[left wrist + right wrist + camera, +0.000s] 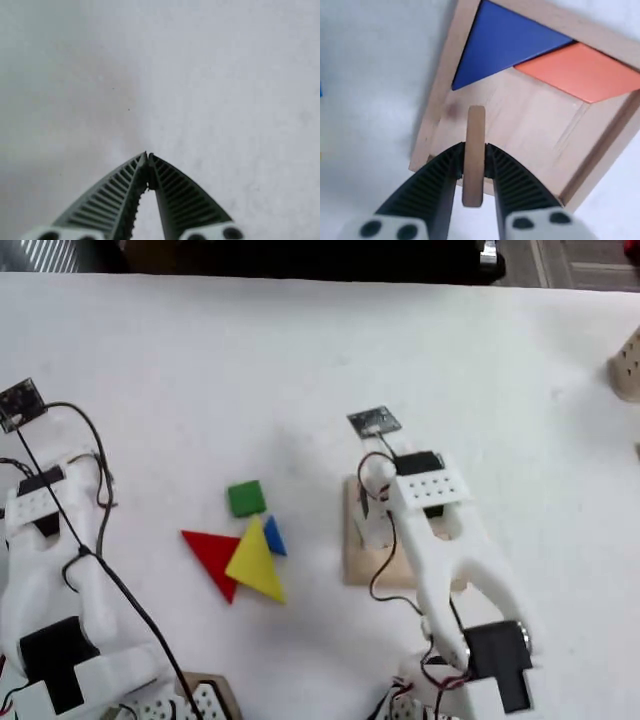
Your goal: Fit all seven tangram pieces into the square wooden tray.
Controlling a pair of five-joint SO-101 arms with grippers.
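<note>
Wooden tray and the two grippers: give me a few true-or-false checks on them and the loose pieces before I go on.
1. The wooden tray holds a blue triangle and an orange piece. True.
2. The right gripper is open and empty. False: it is shut on a thin wood-coloured piece, held edge-on over the tray.
3. The green square lies inside the tray. False: it lies on the table, outside the tray, near the red triangle and the yellow triangle.
4. The left gripper is shut with nothing in it, over bare table. True.
</note>
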